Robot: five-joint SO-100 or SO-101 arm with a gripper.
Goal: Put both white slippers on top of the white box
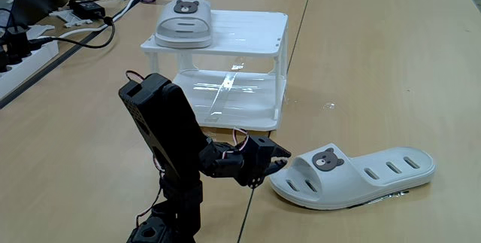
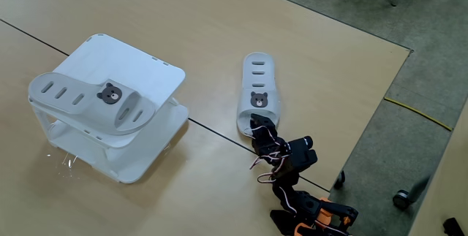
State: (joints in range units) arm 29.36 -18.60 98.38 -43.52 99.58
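One white slipper (image 1: 184, 22) lies on the left part of the white box's (image 1: 248, 28) flat top. The other slipper (image 1: 353, 177) lies on the table (image 1: 376, 70), to the right and nearer in that fixed view. The gripper (image 1: 276, 159) is at its toe end, and its fingers are almost closed.

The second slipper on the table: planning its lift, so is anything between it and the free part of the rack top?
Nothing visible: bare table separates the slipper from the white box, whose top beside the first slipper is free.
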